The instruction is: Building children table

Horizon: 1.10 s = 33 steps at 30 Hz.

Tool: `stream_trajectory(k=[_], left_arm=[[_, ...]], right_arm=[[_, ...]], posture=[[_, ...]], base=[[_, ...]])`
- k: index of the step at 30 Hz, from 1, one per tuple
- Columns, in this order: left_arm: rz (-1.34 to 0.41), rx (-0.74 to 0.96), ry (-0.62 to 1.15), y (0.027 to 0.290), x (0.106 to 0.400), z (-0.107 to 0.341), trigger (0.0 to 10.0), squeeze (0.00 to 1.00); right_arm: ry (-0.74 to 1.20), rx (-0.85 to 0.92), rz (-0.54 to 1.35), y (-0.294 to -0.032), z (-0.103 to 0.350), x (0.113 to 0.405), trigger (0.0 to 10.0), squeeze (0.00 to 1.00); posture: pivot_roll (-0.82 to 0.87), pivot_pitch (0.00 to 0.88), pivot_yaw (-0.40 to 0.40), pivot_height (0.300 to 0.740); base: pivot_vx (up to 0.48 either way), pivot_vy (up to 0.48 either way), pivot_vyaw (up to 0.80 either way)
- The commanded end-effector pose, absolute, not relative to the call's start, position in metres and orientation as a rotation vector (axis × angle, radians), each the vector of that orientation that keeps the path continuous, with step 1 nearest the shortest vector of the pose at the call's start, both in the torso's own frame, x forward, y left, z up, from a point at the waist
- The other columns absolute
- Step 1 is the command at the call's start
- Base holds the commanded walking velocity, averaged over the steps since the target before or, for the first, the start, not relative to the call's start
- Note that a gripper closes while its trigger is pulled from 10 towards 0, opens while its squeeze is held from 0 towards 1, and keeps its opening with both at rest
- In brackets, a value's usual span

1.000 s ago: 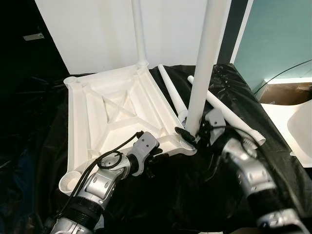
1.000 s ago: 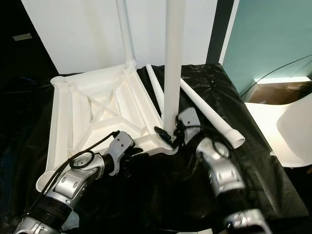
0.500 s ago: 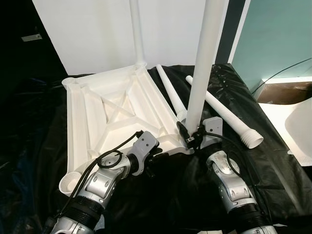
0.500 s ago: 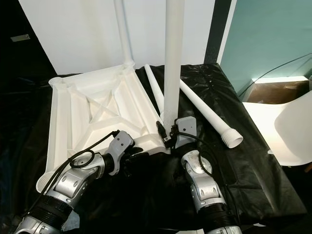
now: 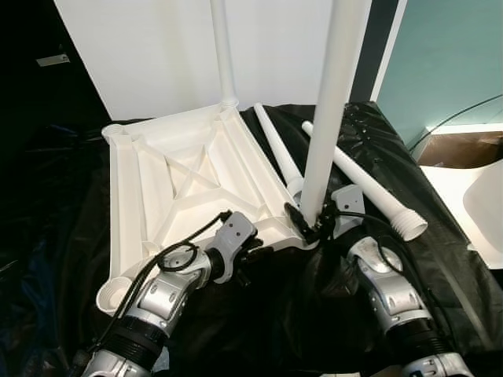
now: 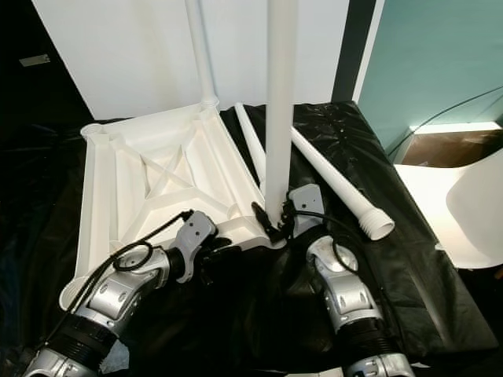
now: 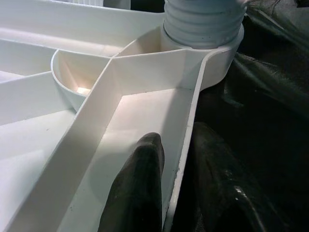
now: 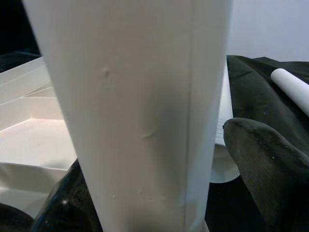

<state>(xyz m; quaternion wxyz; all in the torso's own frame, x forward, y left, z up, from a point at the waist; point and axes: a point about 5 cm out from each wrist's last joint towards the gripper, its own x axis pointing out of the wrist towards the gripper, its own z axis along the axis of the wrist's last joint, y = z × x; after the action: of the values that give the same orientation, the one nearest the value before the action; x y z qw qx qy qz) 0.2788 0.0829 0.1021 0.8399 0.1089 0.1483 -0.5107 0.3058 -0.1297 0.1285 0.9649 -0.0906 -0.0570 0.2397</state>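
Left eye view, from my station: the white plastic tabletop (image 5: 185, 177), upside down with its ribbed underside showing, lies on the black plastic sheeting (image 5: 330, 306) that covers the work surface. At its near edge I see my left gripper (image 5: 250, 259). The left wrist view shows one black finger (image 7: 137, 188) inside the tabletop's rim wall and the other outside it, so the fingers are nearly closed and pinch that thin wall.

At the far corner a slim white table leg (image 5: 222, 47) stands upright in its socket. Further right, two loose white tapered legs (image 5: 277, 149) lie on the sheeting beside the tabletop, one with its ribbed end toward me.

At the near right corner a thick white upright leg (image 5: 328, 110) stands in the round corner socket (image 7: 203, 34), its ribbed end seated there. My right gripper (image 5: 314, 224) sits at the base of this leg. In the right wrist view a dark finger (image 8: 263, 164) lies on each side of the tube, seemingly touching it, though I cannot be certain how firmly.
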Motion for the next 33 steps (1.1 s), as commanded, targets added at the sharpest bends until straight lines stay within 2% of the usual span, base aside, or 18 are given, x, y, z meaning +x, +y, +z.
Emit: stream_trajectory(k=[1, 5, 6, 7, 9, 10, 11, 12, 14, 15, 16, 17, 23, 26, 30, 31, 32, 33], left_arm=[[-1.196, 0.229, 0.384, 0.077, 0.269, 0.09, 10.0, 0.0], [-1.198, 0.229, 0.384, 0.077, 0.268, 0.09, 10.0, 0.0], [-1.2, 0.228, 0.382, 0.076, 0.268, 0.09, 10.0, 0.0], [-1.202, 0.226, 0.382, 0.076, 0.268, 0.091, 10.0, 0.0], [-1.204, 0.225, 0.38, 0.075, 0.269, 0.091, 10.0, 0.0], [-1.204, 0.225, 0.38, 0.075, 0.269, 0.091, 10.0, 0.0], [-1.204, 0.225, 0.379, 0.075, 0.269, 0.091, 10.0, 0.0], [-1.204, 0.225, 0.378, 0.075, 0.269, 0.091, 10.0, 0.0], [-1.204, 0.225, 0.378, 0.075, 0.269, 0.091, 10.0, 0.0], [-1.203, 0.225, 0.376, 0.074, 0.27, 0.091, 10.0, 0.0], [-1.203, 0.225, 0.376, 0.074, 0.27, 0.091, 10.0, 0.0], [-1.203, 0.225, 0.375, 0.074, 0.27, 0.091, 10.0, 0.0], [-1.207, 0.224, 0.375, 0.073, 0.269, 0.091, 10.0, 0.0], [-1.216, 0.226, 0.377, 0.072, 0.269, 0.092, 10.0, 0.0], [-1.22, 0.228, 0.377, 0.071, 0.269, 0.092, 10.0, 0.0], [-1.219, 0.229, 0.377, 0.072, 0.269, 0.092, 10.0, 0.0], [-1.216, 0.231, 0.378, 0.073, 0.269, 0.092, 10.0, 0.0], [-1.214, 0.232, 0.379, 0.074, 0.269, 0.092, 10.0, 0.0]], right_arm=[[-0.097, -0.214, 0.482, -0.142, 0.129, 0.309, 10.0, 0.0], [-0.096, -0.221, 0.489, -0.145, 0.131, 0.311, 10.0, 0.0], [-0.094, -0.218, 0.485, -0.145, 0.13, 0.31, 6.7, 0.0], [-0.092, -0.215, 0.484, -0.144, 0.129, 0.31, 5.6, 0.0], [-0.087, -0.208, 0.487, -0.142, 0.127, 0.309, 4.5, 0.0], [-0.087, -0.208, 0.487, -0.142, 0.127, 0.309, 4.5, 0.0], [-0.084, -0.204, 0.492, -0.139, 0.126, 0.307, 6.7, 0.0], [-0.081, -0.199, 0.497, -0.137, 0.125, 0.306, 7.7, 0.0], [-0.081, -0.199, 0.497, -0.137, 0.125, 0.306, 7.7, 0.0], [-0.083, -0.182, 0.509, -0.133, 0.123, 0.303, 3.8, 0.0], [-0.083, -0.182, 0.509, -0.133, 0.123, 0.303, 3.8, 0.0], [-0.096, -0.16, 0.52, -0.126, 0.121, 0.299, 0.0, 0.0], [-0.12, -0.112, 0.488, -0.113, 0.118, 0.291, 0.0, 0.0], [-0.125, -0.1, 0.267, -0.124, 0.112, 0.298, 0.0, 0.0], [-0.121, -0.102, 0.218, -0.128, 0.109, 0.301, 0.0, 0.0], [-0.126, -0.102, 0.214, -0.127, 0.11, 0.302, 2.0, 0.0], [-0.123, -0.105, 0.226, -0.123, 0.11, 0.304, 7.8, 0.0], [-0.12, -0.107, 0.236, -0.121, 0.11, 0.305, 10.0, 0.0]], posture=[[-0.03, 0.0, 0.051, 0.74], [-0.03, 0.0, 0.051, 0.74], [-0.03, 0.0, 0.051, 0.74], [-0.03, 0.0, 0.051, 0.74], [-0.03, 0.0, 0.05, 0.74], [-0.03, 0.0, 0.05, 0.74], [-0.03, 0.0, 0.05, 0.74], [-0.03, 0.0, 0.05, 0.74], [-0.03, 0.0, 0.05, 0.74], [-0.03, 0.0, 0.05, 0.74], [-0.03, 0.0, 0.05, 0.74], [-0.04, 0.0, 0.046, 0.74], [-0.04, 0.0, 0.048, 0.74], [-0.04, 0.0, 0.064, 0.74], [-0.04, 0.0, 0.064, 0.74], [-0.03, 0.0, 0.063, 0.74], [-0.03, 0.0, 0.063, 0.74], [-0.03, 0.0, 0.063, 0.74]], base=[[0.0, 0.0, 0.0], [0.0, 0.0, 0.0], [0.0, 0.0, 0.0], [0.0, 0.0, 0.0], [0.0, 0.0, 0.0], [0.0, 0.0, 0.0], [0.0, 0.0, 0.0], [0.0, 0.0, 0.0], [0.0, 0.0, 0.0], [0.0, 0.0, 0.0], [0.0, 0.0, 0.0], [0.0, 0.0, 0.0], [0.0, 0.0, 0.0], [0.0, 0.0, 0.0], [0.0, 0.0, 0.0], [0.0, 0.0, 0.0], [0.0, 0.0, 0.0], [0.0, 0.0, 0.0]])
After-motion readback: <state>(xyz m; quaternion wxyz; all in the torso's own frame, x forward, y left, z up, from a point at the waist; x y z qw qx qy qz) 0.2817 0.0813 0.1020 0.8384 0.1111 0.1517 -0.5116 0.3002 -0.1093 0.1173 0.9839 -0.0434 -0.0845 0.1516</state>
